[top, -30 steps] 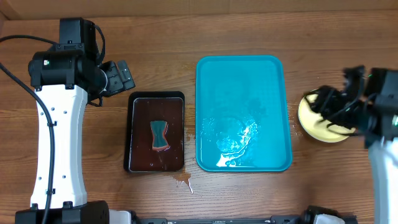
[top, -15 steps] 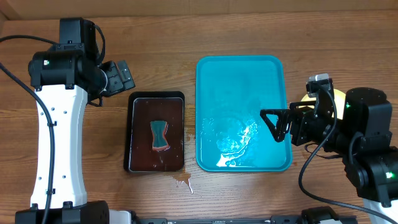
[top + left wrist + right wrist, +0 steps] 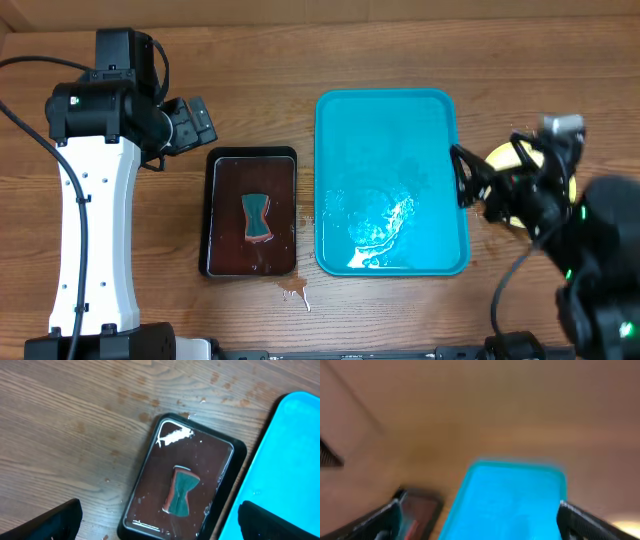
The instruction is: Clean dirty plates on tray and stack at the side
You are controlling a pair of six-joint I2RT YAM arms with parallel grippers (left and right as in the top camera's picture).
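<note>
The large turquoise-blue rectangular plastic tray lies mid-table with no plate on it, only a glistening film of water toward its near end. The round pale yellow-green plastic plates sit on the wooden table just beside the tray's right rim. They are largely hidden under the right arm, so how many are stacked there cannot be told. The right gripper hangs over that right rim, between tray and plates. The right wrist view is blurred, but it shows the two fingers spread wide with nothing between them. The left gripper is likewise open and empty, near the far left corner of the small black rectangular tray. In that tray, left of the blue one, the teal sponge lies in dark water. Any coming move turns on the plates lying on the right arm's side, close behind its fingertips, while the left arm is well apart from them, across both trays. Being round, the plates offer no long axis, so a grip could take the rim from any side. With the tray bare and plates at the side, the task looks all but finished. A small brownish spill marks the table in front of the black tray.
</note>
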